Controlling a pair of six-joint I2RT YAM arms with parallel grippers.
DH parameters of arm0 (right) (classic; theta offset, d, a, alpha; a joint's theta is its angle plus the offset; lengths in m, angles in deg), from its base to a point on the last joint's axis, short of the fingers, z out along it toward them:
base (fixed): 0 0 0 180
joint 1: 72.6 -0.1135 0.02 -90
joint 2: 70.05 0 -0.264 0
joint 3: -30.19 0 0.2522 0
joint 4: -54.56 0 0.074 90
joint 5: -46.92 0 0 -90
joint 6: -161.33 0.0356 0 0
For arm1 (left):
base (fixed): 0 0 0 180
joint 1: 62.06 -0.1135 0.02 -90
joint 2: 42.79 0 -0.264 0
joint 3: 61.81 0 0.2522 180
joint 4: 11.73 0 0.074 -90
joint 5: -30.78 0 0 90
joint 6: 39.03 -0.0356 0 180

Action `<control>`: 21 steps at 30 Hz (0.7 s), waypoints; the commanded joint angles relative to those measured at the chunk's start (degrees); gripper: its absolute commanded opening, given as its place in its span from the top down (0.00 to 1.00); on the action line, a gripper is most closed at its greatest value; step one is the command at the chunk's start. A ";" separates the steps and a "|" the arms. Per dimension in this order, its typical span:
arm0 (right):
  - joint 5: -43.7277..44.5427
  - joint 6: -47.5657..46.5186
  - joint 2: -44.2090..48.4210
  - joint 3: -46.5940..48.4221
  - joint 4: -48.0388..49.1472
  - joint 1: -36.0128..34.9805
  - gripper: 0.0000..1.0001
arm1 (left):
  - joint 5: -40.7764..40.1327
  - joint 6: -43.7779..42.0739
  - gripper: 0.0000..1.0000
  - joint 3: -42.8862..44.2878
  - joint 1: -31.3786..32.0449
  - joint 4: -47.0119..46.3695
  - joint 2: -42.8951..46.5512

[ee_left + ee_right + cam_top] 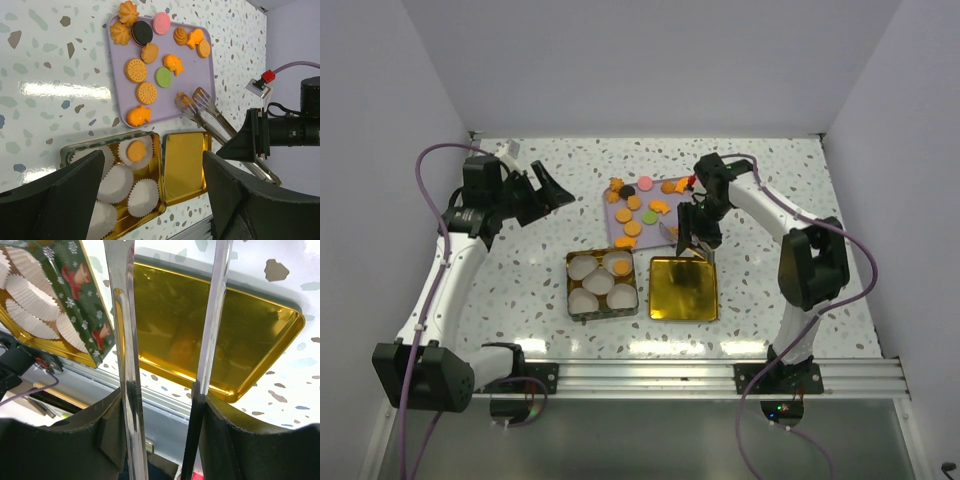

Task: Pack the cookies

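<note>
Several cookies lie on a purple tray, mostly orange, with a black one, a pink one and a green one. One round orange cookie sits in a paper cup in the open tin. My right gripper holds metal tongs, whose tips rest at the tray's near right edge beside an orange cookie. In the right wrist view my right gripper holds the tong arms apart. My left gripper is open and empty, raised left of the tray.
The tin holds several white paper cups. Its gold lid lies upside down right of the tin, below the right gripper. The tin's green patterned wall shows beside the lid. A metal rail runs along the near edge.
</note>
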State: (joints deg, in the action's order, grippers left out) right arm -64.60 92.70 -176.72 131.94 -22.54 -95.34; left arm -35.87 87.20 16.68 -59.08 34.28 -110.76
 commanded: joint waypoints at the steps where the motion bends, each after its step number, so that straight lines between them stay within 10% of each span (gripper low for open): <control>1: -0.54 -0.89 -0.29 -1.06 -0.39 0.07 0.47 | 0.64 -0.46 0.15 -0.83 -0.26 -2.89 -0.15; 21: -2.21 -0.45 -2.31 -2.38 0.84 -0.02 0.54 | 0.38 -0.98 0.16 -0.39 -0.35 -2.63 -0.50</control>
State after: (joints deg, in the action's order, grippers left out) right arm -65.23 92.70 -178.97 129.73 -22.30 -95.34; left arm -35.85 87.28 15.88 -59.08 33.87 -111.17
